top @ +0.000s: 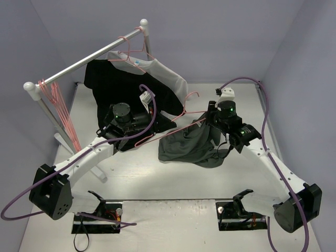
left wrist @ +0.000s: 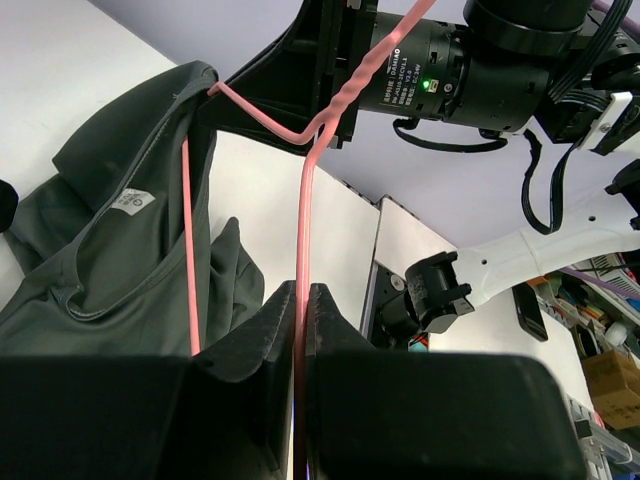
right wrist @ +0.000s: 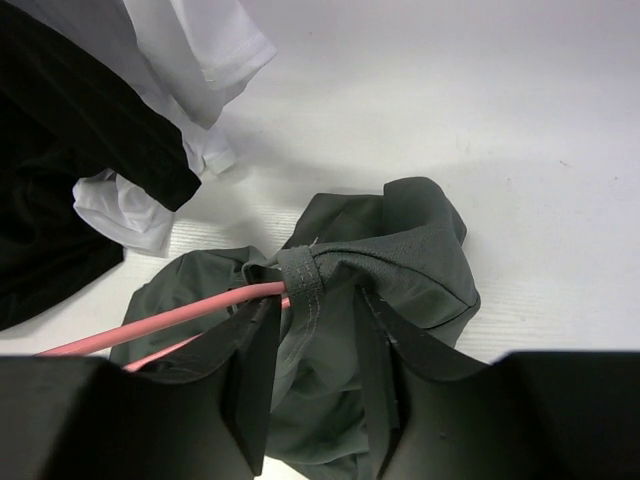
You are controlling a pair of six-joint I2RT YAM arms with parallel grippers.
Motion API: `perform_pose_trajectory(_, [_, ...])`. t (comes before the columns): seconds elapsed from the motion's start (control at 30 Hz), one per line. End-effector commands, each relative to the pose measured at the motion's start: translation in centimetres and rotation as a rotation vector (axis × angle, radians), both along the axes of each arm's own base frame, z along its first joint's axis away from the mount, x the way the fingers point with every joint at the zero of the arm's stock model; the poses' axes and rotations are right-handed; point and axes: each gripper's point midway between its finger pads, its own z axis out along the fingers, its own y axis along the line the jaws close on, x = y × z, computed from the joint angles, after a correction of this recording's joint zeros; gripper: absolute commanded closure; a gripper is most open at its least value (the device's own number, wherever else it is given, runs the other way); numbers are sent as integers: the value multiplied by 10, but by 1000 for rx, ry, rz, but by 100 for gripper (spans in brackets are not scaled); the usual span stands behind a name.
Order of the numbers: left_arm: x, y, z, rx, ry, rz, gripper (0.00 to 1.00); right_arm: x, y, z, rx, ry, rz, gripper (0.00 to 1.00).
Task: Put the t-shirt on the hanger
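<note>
The dark grey-green t-shirt [top: 191, 144] lies bunched on the table, its right part lifted toward my right gripper [top: 212, 126]. In the right wrist view the right gripper [right wrist: 316, 296] is open, its fingers apart around the t-shirt's collar band, and the pink hanger [right wrist: 180, 315] pokes into that band. My left gripper [left wrist: 302, 295] is shut on the hanger [left wrist: 303, 220] wire, which runs up between its jaws. The t-shirt [left wrist: 110, 260] with its white label hangs over the hanger's other side. From above, the hanger [top: 178, 127] spans between the left gripper [top: 152, 123] and the right one.
A clothes rail [top: 84, 65] crosses the back left, with several spare pink hangers [top: 58, 105] at its left end. A black shirt [top: 121, 86] and a pale white shirt [top: 168, 76] hang from it, close behind both grippers.
</note>
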Motion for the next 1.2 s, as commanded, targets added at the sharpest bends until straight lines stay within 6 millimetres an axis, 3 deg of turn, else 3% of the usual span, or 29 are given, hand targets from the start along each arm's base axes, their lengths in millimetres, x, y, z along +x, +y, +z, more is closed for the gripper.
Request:
perform_pose_trajectory(0.0, [-3,-3,51,-99,-146,-19,100,14,-5,22,0,-92,-40,74])
perform_pose_trajectory(0.23, [-2,-4,55,-104,-149,-23,100,16,-7,21,-48,-94,-21,98])
perform_pose_trajectory(0.43, [-1,-5,60,-118,-149,-27,100,17,5,33,-61,-118,66,100])
perform_pose_trajectory(0.63, [1,-11,80,-178,-147,-58,100,10,37,105,-34,-268,291,100])
perform_pose_trajectory(0.67, [1,-11,92,-201,-172,-67,100,7,43,123,-38,-311,337,100])
perform_pose_trajectory(0.87, [0,-14,144,-279,-238,-107,100,-8,65,191,-36,-467,516,100])
perform_pose_trajectory(1.03, [-12,-8,194,-399,-303,-164,100,-21,83,224,-1,-538,642,100])
perform_pose_trajectory(1.17, [-18,-6,205,-466,-296,-208,100,-34,95,243,30,-580,727,100])
